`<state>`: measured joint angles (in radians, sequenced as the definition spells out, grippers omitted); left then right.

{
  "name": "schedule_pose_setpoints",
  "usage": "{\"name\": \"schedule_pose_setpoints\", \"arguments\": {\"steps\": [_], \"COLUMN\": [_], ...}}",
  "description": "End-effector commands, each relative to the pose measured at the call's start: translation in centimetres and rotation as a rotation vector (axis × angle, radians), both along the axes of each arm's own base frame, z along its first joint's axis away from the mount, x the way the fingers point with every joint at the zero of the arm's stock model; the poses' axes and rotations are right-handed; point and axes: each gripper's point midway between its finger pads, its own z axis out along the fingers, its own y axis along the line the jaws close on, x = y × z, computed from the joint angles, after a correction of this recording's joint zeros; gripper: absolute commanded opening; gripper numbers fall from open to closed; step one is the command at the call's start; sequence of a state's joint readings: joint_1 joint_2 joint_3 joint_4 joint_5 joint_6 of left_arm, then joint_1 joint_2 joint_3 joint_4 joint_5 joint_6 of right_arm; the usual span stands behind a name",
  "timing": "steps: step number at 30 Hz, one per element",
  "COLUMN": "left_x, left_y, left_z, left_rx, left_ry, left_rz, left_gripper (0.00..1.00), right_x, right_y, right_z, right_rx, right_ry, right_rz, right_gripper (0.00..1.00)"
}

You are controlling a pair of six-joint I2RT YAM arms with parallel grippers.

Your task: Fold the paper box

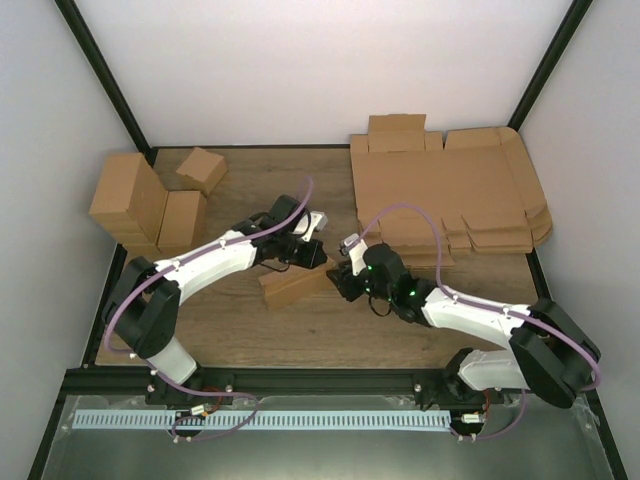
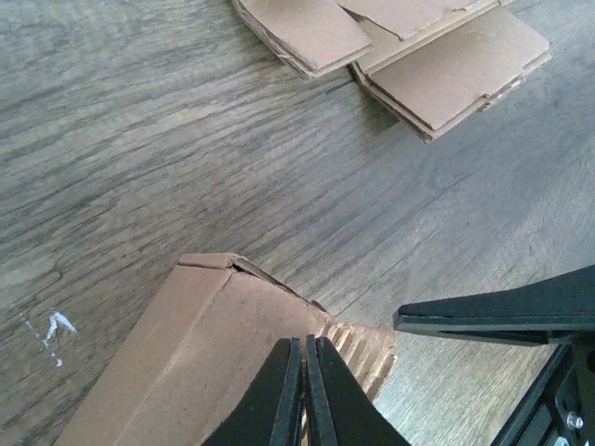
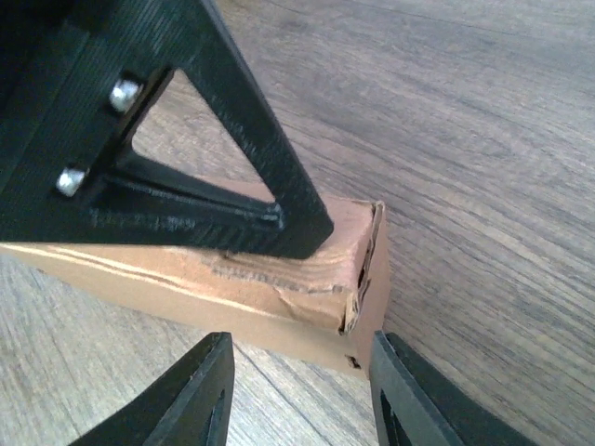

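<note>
The wooden table (image 1: 240, 330) carries a pile of flat cardboard sheets (image 1: 450, 190) well beyond the right gripper (image 3: 299, 348). A group of blocky brown boxes (image 1: 140, 205) stands well to the left of the left gripper (image 2: 305, 390). The plain brown paper box (image 1: 290, 289) lies between the 2 grippers. The left gripper's fingers are pressed together, resting on the box's top near its end. The right gripper's fingers are spread, with the box's ragged end just ahead of them.
</note>
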<state>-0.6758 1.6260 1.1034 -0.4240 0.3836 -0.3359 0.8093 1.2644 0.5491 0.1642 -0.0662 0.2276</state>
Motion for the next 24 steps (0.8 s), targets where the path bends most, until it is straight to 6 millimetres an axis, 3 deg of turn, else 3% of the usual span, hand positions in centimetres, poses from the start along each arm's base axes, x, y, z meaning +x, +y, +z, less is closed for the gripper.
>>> {"name": "schedule_pose_setpoints", "arguments": {"steps": [1, 8, 11, 15, 18, 24], "left_x": [0.5, 1.7, 1.2, -0.6, -2.4, -4.9], "left_y": [0.5, 2.6, 4.2, 7.0, 8.6, 10.4], "left_z": [1.3, 6.2, 7.8, 9.4, 9.1, 7.4], "left_rx": [0.038, 0.043, 0.019, -0.066, -0.127, -0.254], "left_ry": [-0.030, -0.126, -0.143, -0.150, -0.123, -0.057], "left_rz": [0.010, 0.087, 0.129, 0.193, 0.226, 0.256], "left_gripper": [0.04, 0.04, 0.04, 0.04, 0.04, 0.04], "right_x": [0.3, 2.4, 3.1, 4.2, 4.7, 4.7], "right_y": [0.3, -0.1, -0.1, 0.3, 0.8, 3.0], "right_z": [3.0, 6.7, 7.7, 8.3, 8.4, 7.1], "right_rx": [0.067, 0.200, 0.223, 0.262, 0.323, 0.408], "right_ry": [0.006, 0.085, 0.118, 0.225, 0.357, 0.565], "right_rz": [-0.005, 0.027, 0.054, 0.103, 0.167, 0.307], "right_gripper": [0.44, 0.37, 0.34, 0.22, 0.02, 0.01]}}
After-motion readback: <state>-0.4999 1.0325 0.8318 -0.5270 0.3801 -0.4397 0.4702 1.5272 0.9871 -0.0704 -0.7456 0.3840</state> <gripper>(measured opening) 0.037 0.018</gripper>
